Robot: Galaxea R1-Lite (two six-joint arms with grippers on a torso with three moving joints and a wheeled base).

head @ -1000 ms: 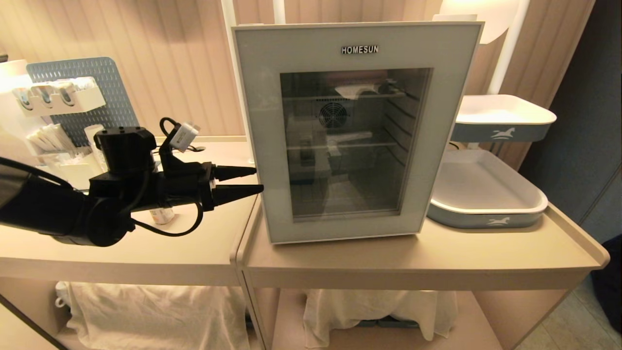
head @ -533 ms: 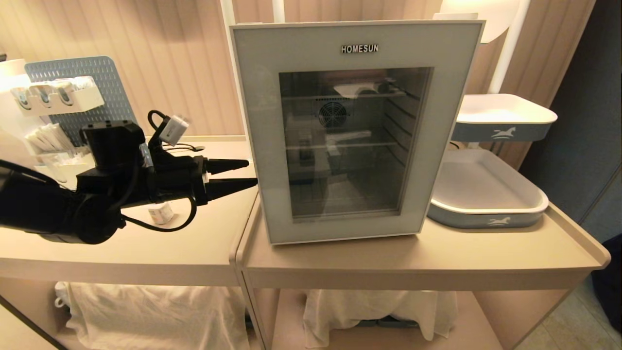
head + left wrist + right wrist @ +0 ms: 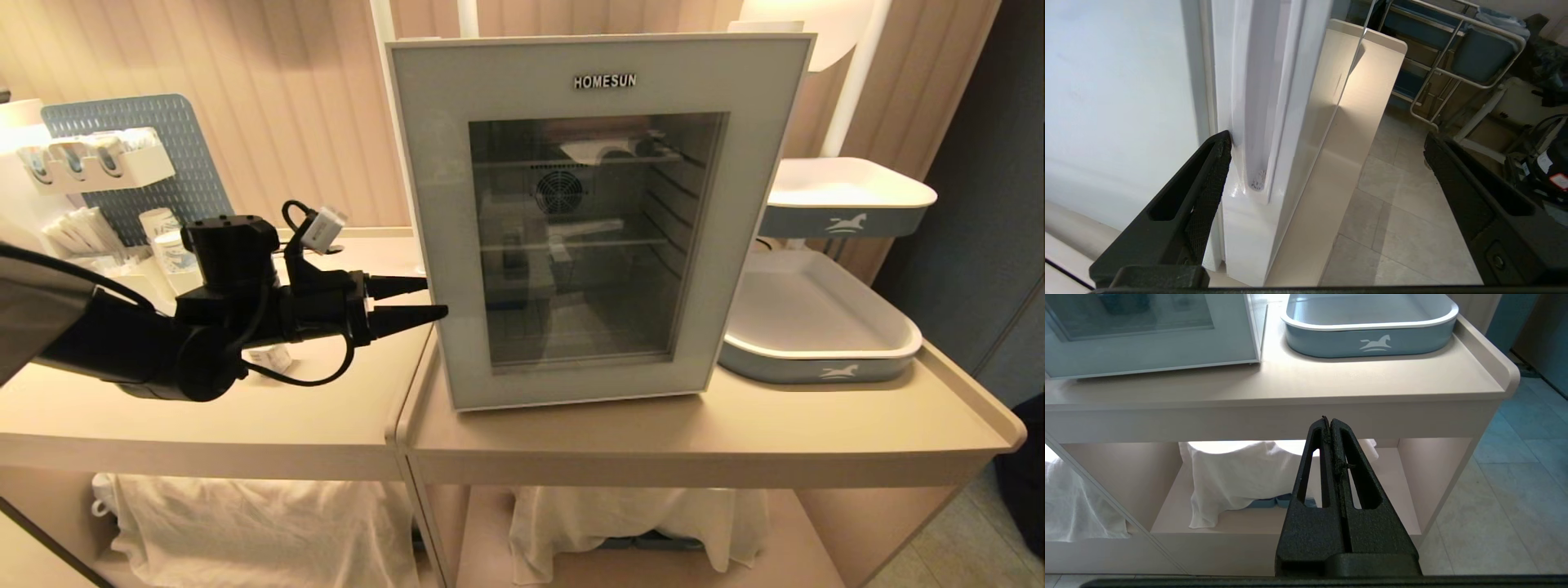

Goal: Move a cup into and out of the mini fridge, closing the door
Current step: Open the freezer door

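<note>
Head view shows the mini fridge (image 3: 424,163) with its door (image 3: 600,220) shut, wire shelves inside, while the left gripper (image 3: 416,300), spread wide and empty, brackets the door's left edge.

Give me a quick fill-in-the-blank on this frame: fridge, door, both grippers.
1. The door of the fridge is ____.
2. The left gripper sits at the door's side edge with its fingers ____.
3. The right gripper hangs below the counter with its fingers ____.
4. The lettering on top of the door reads ____.

Missing words: closed; open; shut; HOMESUN
</note>
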